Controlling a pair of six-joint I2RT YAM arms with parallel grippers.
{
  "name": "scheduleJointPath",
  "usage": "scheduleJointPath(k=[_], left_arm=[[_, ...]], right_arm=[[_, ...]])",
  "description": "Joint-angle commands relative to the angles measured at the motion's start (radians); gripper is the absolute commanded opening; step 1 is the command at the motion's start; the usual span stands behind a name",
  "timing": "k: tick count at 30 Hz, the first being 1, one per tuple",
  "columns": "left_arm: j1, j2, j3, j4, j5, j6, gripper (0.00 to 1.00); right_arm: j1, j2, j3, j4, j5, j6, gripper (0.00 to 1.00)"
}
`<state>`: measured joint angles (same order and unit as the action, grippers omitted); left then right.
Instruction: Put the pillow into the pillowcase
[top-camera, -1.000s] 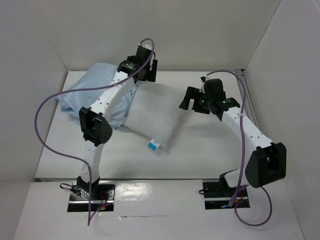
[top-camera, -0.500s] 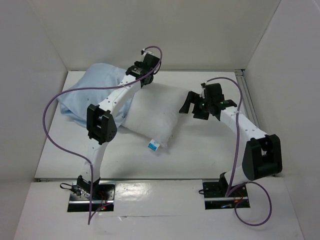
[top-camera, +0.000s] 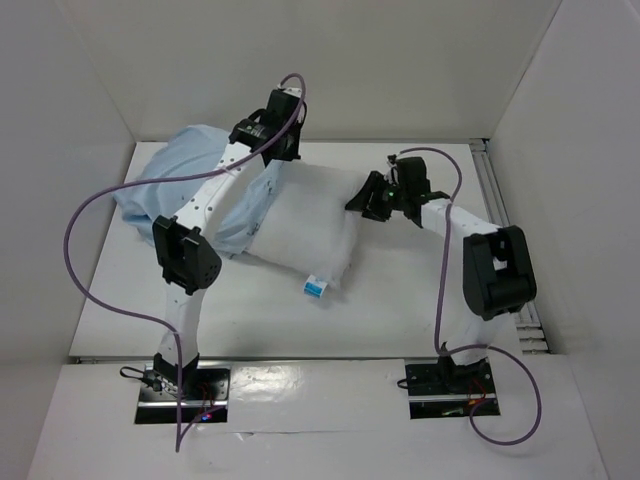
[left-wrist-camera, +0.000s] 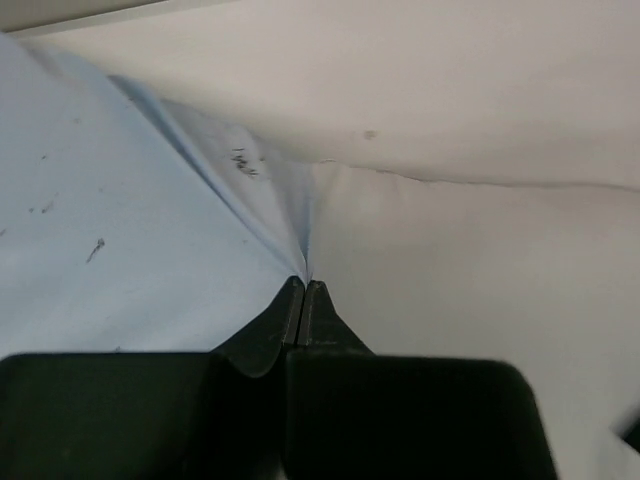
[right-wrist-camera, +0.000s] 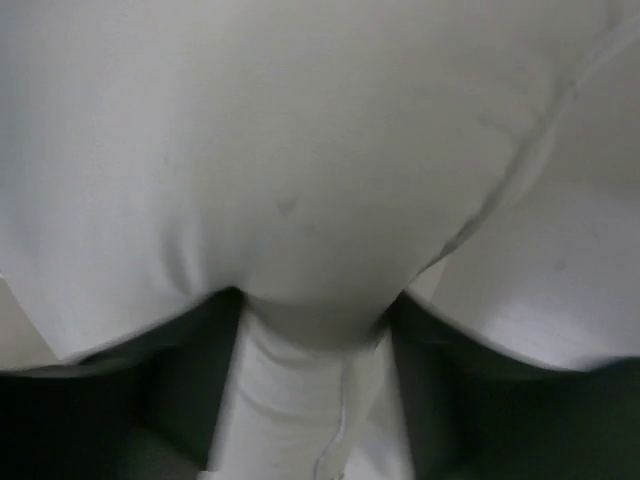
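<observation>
The white pillow (top-camera: 305, 225) lies across the middle of the table, its tag (top-camera: 314, 287) at the near corner. Its left end sits inside the light blue pillowcase (top-camera: 165, 190), which is bunched at the far left. My left gripper (top-camera: 272, 158) is at the pillowcase's mouth on the far side. In the left wrist view, the left gripper (left-wrist-camera: 303, 287) is shut on a pinched fold of the blue pillowcase (left-wrist-camera: 120, 230), beside the pillow (left-wrist-camera: 480, 270). My right gripper (top-camera: 360, 205) is at the pillow's right end. In the right wrist view, the right gripper (right-wrist-camera: 315, 345) squeezes a bulge of the pillow (right-wrist-camera: 300, 150) between its fingers (right-wrist-camera: 190, 375).
White walls enclose the table on the left, back and right. A metal rail (top-camera: 500, 215) runs along the right edge. Purple cables (top-camera: 85, 230) loop off both arms. Bare table (top-camera: 400, 300) lies in front of the pillow.
The left gripper has closed onto the pillowcase edge. The right arm has swung left onto the pillow's right end, and its jaws have narrowed around the stuffing.
</observation>
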<state>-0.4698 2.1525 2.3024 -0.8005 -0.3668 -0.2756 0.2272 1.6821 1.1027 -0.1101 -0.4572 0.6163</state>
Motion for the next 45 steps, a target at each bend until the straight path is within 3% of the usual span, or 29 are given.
scheduleJointPath(k=[1, 2, 3, 9, 12, 17, 20, 25, 27, 29, 30, 31, 33, 34, 35, 37, 40, 42, 45], left_arm=[[-0.035, -0.085, 0.028, 0.020, 0.317, -0.047, 0.00], [-0.049, -0.085, 0.028, 0.020, 0.354, -0.057, 0.00], [-0.059, -0.095, 0.038, 0.020, 0.389, -0.074, 0.00], [-0.107, -0.115, 0.127, 0.101, 0.747, -0.195, 0.00], [-0.107, -0.077, 0.237, 0.237, 0.958, -0.332, 0.00], [-0.084, -0.056, 0.187, 0.320, 1.022, -0.401, 0.00], [-0.111, -0.056, 0.137, 0.320, 1.032, -0.401, 0.00], [-0.164, -0.116, 0.043, 0.258, 0.971, -0.369, 0.00], [-0.164, -0.179, -0.023, 0.218, 0.896, -0.324, 0.16], [-0.174, -0.288, -0.144, 0.195, 0.844, -0.278, 0.48], [-0.174, -0.322, -0.184, 0.169, 0.760, -0.237, 0.76], [-0.174, -0.353, -0.217, 0.147, 0.703, -0.222, 0.85], [-0.184, -0.438, -0.322, 0.112, 0.590, -0.192, 0.94], [-0.184, -0.472, -0.371, 0.100, 0.445, -0.180, 0.96], [-0.184, -0.508, -0.488, 0.099, 0.366, -0.180, 0.96], [-0.184, -0.613, -0.616, 0.121, 0.150, -0.180, 0.93], [-0.184, -0.710, -0.881, 0.204, -0.019, -0.180, 0.92], [-0.184, -0.779, -1.079, 0.309, -0.062, -0.180, 0.92], [-0.174, -0.790, -1.240, 0.404, -0.107, -0.186, 0.99]], right_arm=[[0.069, 0.108, 0.120, 0.251, -0.122, 0.085, 0.48], [0.089, 0.119, 0.143, 0.251, -0.123, 0.094, 0.28], [0.104, 0.119, 0.176, 0.251, -0.112, 0.094, 0.00], [0.133, -0.005, 0.218, 0.329, -0.112, 0.172, 0.00], [0.178, -0.102, 0.263, 0.239, 0.004, 0.143, 0.00], [0.199, -0.165, 0.111, 0.214, 0.143, 0.143, 0.00], [0.150, -0.141, -0.007, 0.245, 0.186, 0.172, 0.00], [0.031, -0.010, 0.051, 0.156, 0.140, 0.111, 0.00], [-0.011, 0.001, 0.079, 0.103, 0.121, 0.096, 0.00], [-0.032, -0.030, 0.068, 0.084, 0.121, 0.082, 0.00], [-0.052, -0.057, 0.068, 0.052, 0.121, 0.048, 0.02], [-0.052, -0.068, 0.068, 0.024, 0.121, 0.030, 0.15], [-0.068, -0.116, 0.068, -0.032, 0.150, -0.003, 0.55], [-0.081, -0.139, 0.068, -0.083, 0.173, -0.027, 0.89], [-0.094, -0.162, 0.068, -0.109, 0.198, -0.036, 0.97], [-0.123, -0.246, 0.025, -0.155, 0.244, -0.049, 1.00], [-0.147, -0.349, -0.043, -0.178, 0.244, -0.049, 1.00], [-0.147, -0.384, -0.088, -0.197, 0.244, -0.049, 1.00], [-0.147, -0.421, -0.128, -0.220, 0.232, -0.049, 1.00]])
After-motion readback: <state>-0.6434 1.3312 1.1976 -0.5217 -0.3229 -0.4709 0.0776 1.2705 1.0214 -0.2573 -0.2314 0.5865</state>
